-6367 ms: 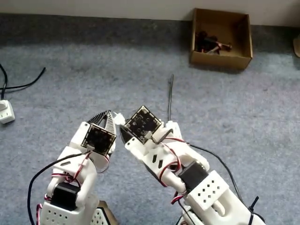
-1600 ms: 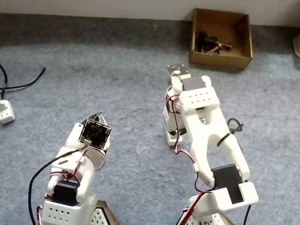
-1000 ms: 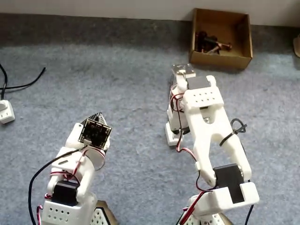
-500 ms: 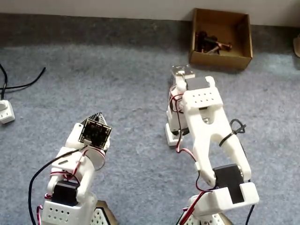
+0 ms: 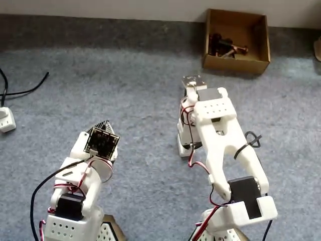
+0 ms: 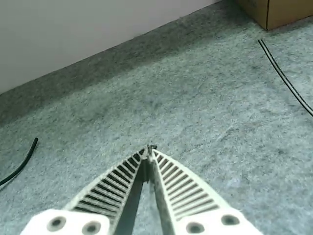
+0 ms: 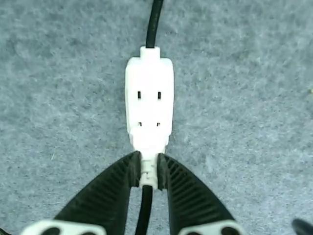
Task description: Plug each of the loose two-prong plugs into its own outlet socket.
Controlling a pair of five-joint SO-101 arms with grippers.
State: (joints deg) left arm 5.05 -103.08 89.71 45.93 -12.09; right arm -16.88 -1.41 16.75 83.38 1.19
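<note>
Right gripper (image 7: 149,159), clamped on the white plug (image 7: 149,177), has reached out and pressed it into the outlet strip (image 7: 149,105), seemingly seating it.

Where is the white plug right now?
In the right wrist view, the white plug sits clamped in the right gripper, at the end of the white outlet block opposite its black cord.

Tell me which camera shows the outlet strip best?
Right wrist view: the outlet strip lies whole, slots up, by the claw gripping a plug. In the high view an arm hides all but one end.
</note>
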